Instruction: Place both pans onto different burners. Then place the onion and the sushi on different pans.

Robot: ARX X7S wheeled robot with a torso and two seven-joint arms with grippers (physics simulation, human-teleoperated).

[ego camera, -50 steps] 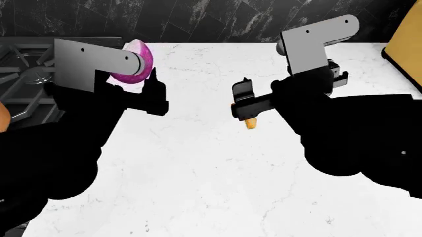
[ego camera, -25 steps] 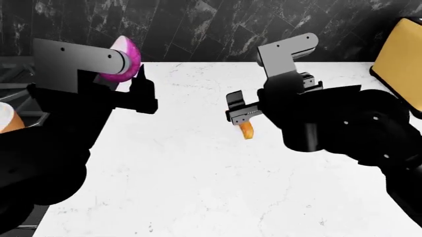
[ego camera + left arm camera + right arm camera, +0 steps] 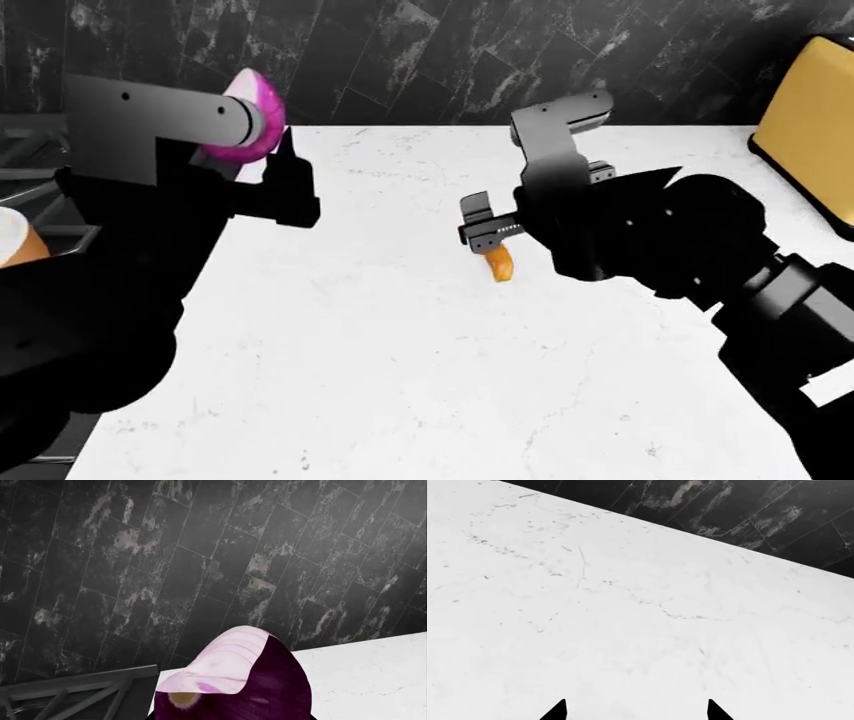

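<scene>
Surface (image 3: 400, 380) of white marble across most of the head view, against a dark tiled wall (image 3: 400, 60). Beyond its left edge, black stove grate (image 3: 27, 150); lower at that edge, a sliver of orange saucepan (image 3: 11, 245), white inside. At far right, a yellow boxy appliance (image 3: 807, 120), no part of the job.

Left gripper (image 3: 267, 150) raised near the stove side, carrying the onion (image 3: 254, 110). Seems clamped on it, though the fingers themselves hide behind the grey bracket and fall outside the left wrist view. Onion (image 3: 233, 680) fills the near edge of that view, paler cut face turned toward the wall, grate corner (image 3: 80, 690) beside it. Sits nearer the stove than anything else in hand, so needs only to travel sideways to a pan.

Right gripper (image 3: 487, 228) low over the middle of the surface, fingers apart: two dark fingertips (image 3: 560, 711) well separated in the right wrist view, bare marble between them, nothing held.

Sushi (image 3: 499, 263) on the surface just beside those fingers, on the robot's side of them, well apart from both pans. Long axis running roughly toward and away from the robot. Absent from the right wrist view, so likely under or behind the fingertips rather than ahead of them. Calls for pulling back a little and squaring the fingers across the narrow width before closing.
</scene>
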